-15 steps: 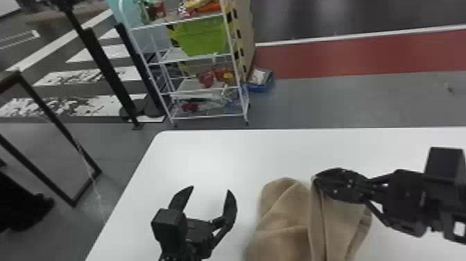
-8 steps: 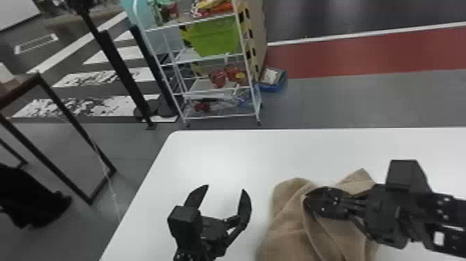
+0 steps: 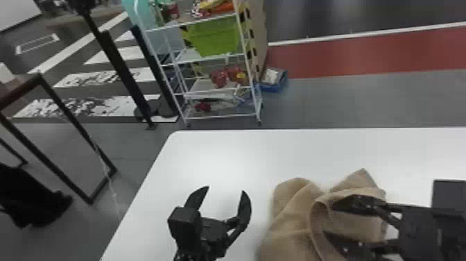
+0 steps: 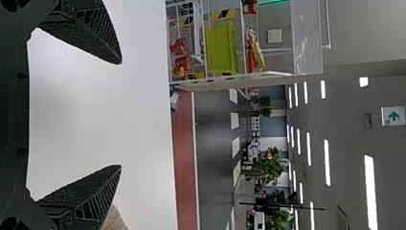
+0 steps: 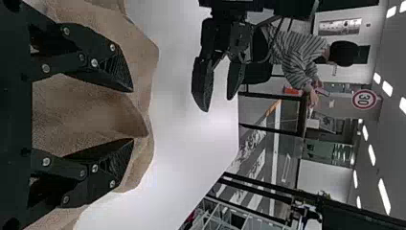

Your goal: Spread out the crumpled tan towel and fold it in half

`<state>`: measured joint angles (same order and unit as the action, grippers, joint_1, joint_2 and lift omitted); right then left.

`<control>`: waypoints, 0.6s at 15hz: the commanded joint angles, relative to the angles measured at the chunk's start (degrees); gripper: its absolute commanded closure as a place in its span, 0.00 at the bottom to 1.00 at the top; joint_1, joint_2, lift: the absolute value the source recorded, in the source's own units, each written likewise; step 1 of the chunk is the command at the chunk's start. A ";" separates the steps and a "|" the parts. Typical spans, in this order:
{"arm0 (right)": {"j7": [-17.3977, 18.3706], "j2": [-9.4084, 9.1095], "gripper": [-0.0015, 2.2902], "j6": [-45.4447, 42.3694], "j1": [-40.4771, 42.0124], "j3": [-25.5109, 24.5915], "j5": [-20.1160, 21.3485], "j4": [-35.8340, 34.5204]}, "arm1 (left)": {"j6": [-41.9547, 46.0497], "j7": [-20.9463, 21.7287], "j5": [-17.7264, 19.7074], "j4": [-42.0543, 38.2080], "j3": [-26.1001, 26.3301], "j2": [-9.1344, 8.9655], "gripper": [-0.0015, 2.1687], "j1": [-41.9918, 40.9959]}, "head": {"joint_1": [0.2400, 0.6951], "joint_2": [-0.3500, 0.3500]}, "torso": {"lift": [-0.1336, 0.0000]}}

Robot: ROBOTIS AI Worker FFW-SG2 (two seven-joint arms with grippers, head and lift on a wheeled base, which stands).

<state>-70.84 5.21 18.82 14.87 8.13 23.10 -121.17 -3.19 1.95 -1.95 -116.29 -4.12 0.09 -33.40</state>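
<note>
The white table [image 3: 222,156] spreads below both pairs of jaws. The crumpled tan towel [image 3: 291,208] lies right of the left gripper's [image 3: 225,189] wide-spread jaws, a fold between the right gripper's [image 3: 329,220] parted jaws.

Left end effector [image 3: 225,190], fingers wide apart, right end effector [image 3: 330,219], fingers partly apart

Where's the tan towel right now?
In the head view, the tan towel lies crumpled on the white table, toward the lower right, at the open right gripper.
</note>
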 commanded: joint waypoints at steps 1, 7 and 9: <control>-3.52 2.43 0.04 -0.05 3.94 -1.80 -0.43 -3.72 | -0.11 0.07 0.01 0.10 -0.01 -0.24 0.05 0.18 | 1.00 1.00 | 0.09; -7.21 4.54 0.07 -0.93 9.47 -3.91 1.60 -5.31 | -0.11 0.07 0.01 0.37 -0.09 -0.24 0.05 0.26 | 1.00 0.97 | 0.09; -7.21 4.98 0.09 0.30 9.82 -3.74 2.39 -4.87 | 0.06 -0.01 0.01 0.54 -0.09 -0.24 0.05 0.26 | 1.00 0.96 | 0.09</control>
<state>-78.06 9.93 18.27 24.38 4.25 24.87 -126.33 -3.26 1.99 -1.92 -115.86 -4.21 0.09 -33.13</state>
